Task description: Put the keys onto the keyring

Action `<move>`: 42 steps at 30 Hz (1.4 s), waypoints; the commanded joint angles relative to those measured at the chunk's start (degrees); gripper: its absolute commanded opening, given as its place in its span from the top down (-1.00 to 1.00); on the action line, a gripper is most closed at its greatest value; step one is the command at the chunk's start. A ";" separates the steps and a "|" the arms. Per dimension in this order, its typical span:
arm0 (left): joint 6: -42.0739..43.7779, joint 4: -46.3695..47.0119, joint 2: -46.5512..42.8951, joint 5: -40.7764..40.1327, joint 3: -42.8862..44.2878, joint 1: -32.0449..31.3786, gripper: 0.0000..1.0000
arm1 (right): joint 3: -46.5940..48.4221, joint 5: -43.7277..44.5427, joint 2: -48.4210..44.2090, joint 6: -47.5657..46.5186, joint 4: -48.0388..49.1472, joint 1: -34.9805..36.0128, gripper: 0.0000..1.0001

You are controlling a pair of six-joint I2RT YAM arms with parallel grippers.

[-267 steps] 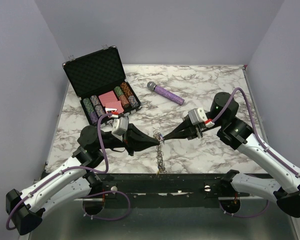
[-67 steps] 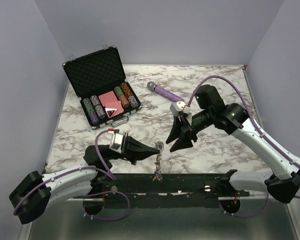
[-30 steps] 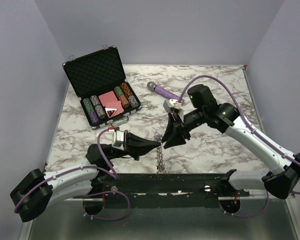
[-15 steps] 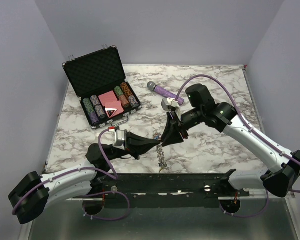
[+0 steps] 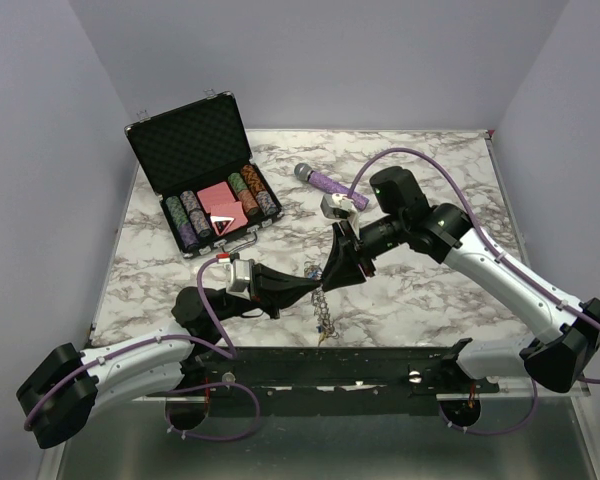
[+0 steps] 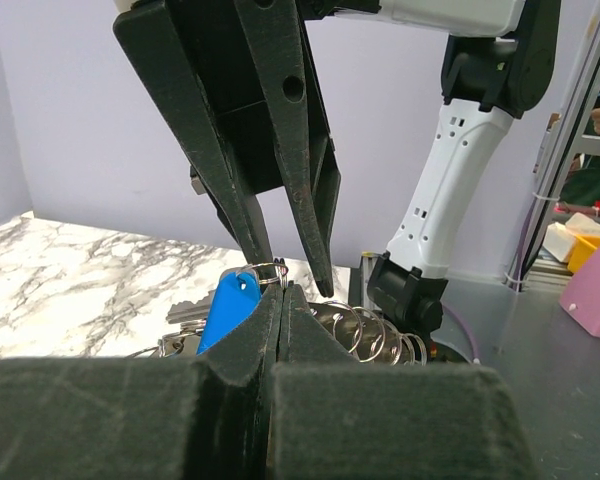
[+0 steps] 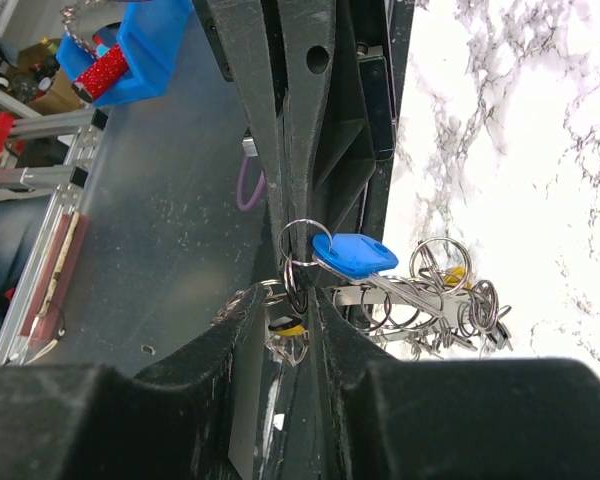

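My left gripper [image 5: 317, 285] [image 6: 280, 288] is shut on a small silvery ring [image 6: 267, 270] at the top of the keyring [image 5: 325, 318], a dangling bunch of linked rings [image 6: 380, 330]. From that ring hangs a blue-capped key [image 6: 228, 305] [image 7: 355, 255]. My right gripper [image 5: 329, 284] [image 7: 288, 300] comes down onto the same spot. Its jaws stand a little apart, straddling the rings [image 7: 298, 275] just under the left fingertips [image 7: 293, 225]. A yellow-capped key [image 7: 285, 328] hangs in that gap, and another yellow cap [image 7: 454, 272] shows among the far rings.
An open black case [image 5: 202, 160] of poker chips stands at the back left. A purple microphone [image 5: 332, 186] lies behind the right arm. The bunch hangs just above the marble table [image 5: 430, 300], near its front edge and the black rail [image 5: 380, 360].
My right gripper has slid left and down until its tips meet the left fingertips, and its jaws now stand a little apart. The left gripper has stayed shut on the ring, coming down a little and turning slightly.
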 commanded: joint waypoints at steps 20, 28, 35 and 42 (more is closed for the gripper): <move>0.20 0.76 -1.42 -1.15 -0.23 -0.59 1.00 | 3.68 2.37 1.29 -0.55 2.26 0.46 0.36; 0.37 0.58 -2.83 -2.38 -0.93 -0.59 1.00 | 2.63 2.37 0.76 -2.83 0.24 0.54 0.39; 0.37 0.67 -3.36 -2.82 -1.37 -0.50 1.00 | 2.45 1.84 0.67 -3.63 -0.29 0.54 0.39; 0.20 1.28 -2.83 -3.25 -1.37 -0.59 1.00 | 2.18 0.70 0.93 -3.28 -0.29 0.46 0.42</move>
